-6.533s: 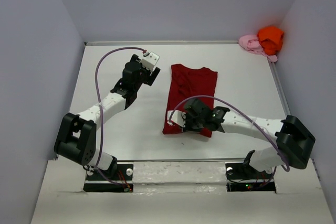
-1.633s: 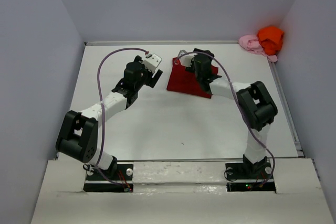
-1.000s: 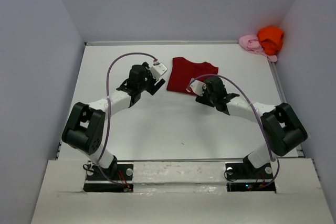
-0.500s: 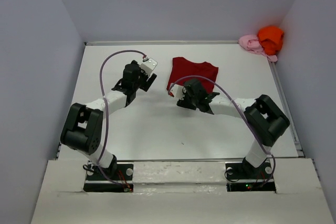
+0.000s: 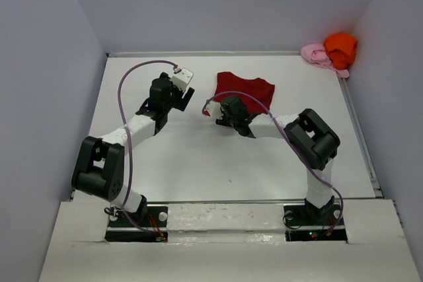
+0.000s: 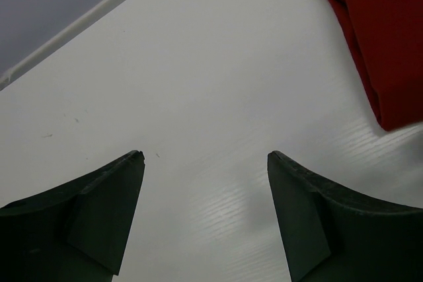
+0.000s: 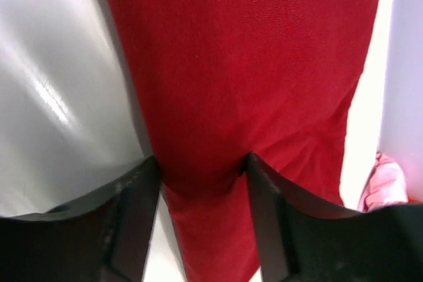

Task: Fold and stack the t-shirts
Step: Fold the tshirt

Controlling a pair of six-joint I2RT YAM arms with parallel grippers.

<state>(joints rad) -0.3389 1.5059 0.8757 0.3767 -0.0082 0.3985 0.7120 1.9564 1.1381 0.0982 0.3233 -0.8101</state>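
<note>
- Desk (image 5: 198, 156): all three shirts are on it. There is no stack yet.
- Dark red t-shirt (image 5: 248, 89): it lies flat as a compact rectangle, directly ahead of and under the right claw (image 7: 200, 160). From the left claw (image 6: 205, 156) it is just ahead and off to the right. I judge its folding mostly done. One more fold or a squaring-up may be left, but I cannot tell the layer count from here.
- Orange t-shirt (image 5: 341, 45): it is crumpled, unfolded, and well apart from both claws, far ahead and to the right of the right one. I judge it untouched.
- Pink t-shirt (image 5: 316, 54): it is bunched up and touching the orange one on the side nearer the claws. It is also unfolded.
- Right claw: its jaws are spread and low over the near edge of the red cloth, which runs between the fingers. I see no firm pinch, so I log it as not holding anything.
- Left claw: its jaws are spread wide over bare desk and hold nothing. The red shirt's edge is close by but not touching.
- Estimate: roughly a third done. The orange and pink shirts both still need folding, then all three need stacking.
</note>
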